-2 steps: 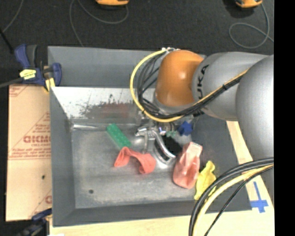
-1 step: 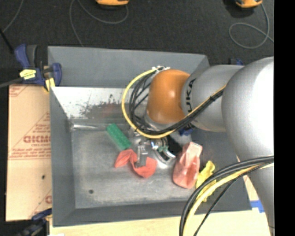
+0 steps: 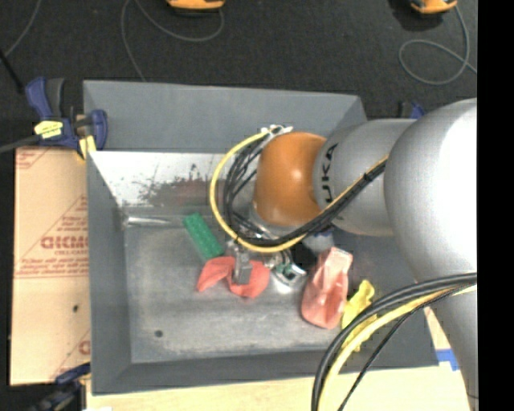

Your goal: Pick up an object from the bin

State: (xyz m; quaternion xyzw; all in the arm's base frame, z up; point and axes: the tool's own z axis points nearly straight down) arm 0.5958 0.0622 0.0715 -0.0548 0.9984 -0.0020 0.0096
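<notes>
Black letters "UKA" on the silver arm [image 3: 365, 189], beside its orange cover [image 3: 287, 178]

Background: black matte surface [image 3: 241, 56] runs across the top and down the left side. A thin pale cord [image 3: 183, 35] loops on it at upper centre-left, a second cord loop [image 3: 404, 50] at upper right. Two orange-yellow objects are cut by the top edge, one left [image 3: 195, 4], one right [image 3: 434, 5]. Lighting is even.

The grey bin [image 3: 161, 313] had a green block [image 3: 201, 234], a red floppy thing [image 3: 212, 275], a soft pink lump [image 3: 326, 290] and a yellow bit [image 3: 359, 297] lying on its floor.
</notes>
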